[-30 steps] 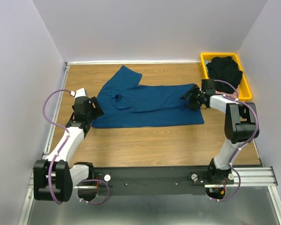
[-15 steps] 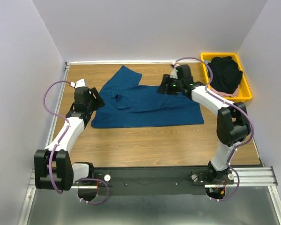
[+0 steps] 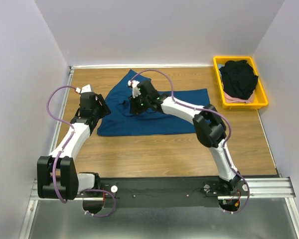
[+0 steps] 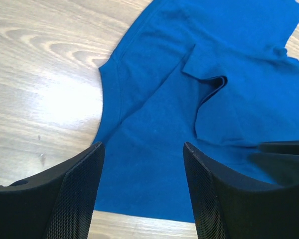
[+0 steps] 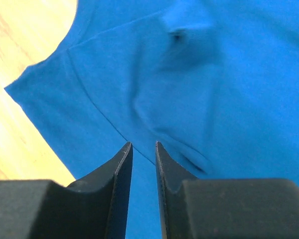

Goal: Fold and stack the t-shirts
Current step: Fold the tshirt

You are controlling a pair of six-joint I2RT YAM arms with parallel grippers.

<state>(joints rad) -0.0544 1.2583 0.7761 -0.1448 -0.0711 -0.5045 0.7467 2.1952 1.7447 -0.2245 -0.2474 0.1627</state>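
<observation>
A dark blue t-shirt [image 3: 139, 124] lies spread on the wooden table, one sleeve pointing to the back; no print shows. My left gripper [image 3: 95, 110] is open and empty, low over the shirt's left part [image 4: 189, 124], near a curved edge of the cloth. My right arm reaches across the shirt to the left. Its gripper [image 3: 135, 102] hangs over a wrinkled fold [image 5: 214, 74], jaws a narrow gap apart with nothing between them. A black t-shirt [image 3: 239, 77] lies bunched on a pale pink one [image 3: 231, 98] in the yellow tray.
The yellow tray [image 3: 262, 97] stands at the back right corner. Grey walls close the table at the back and sides. Bare wood [image 3: 164, 154] lies between the shirt and the arm bases. The right arm's links lie across the shirt's middle.
My right gripper has swung from the shirt's right edge near the tray across to its left part. My left gripper shifted slightly towards the back. The shirt lies about as before.
</observation>
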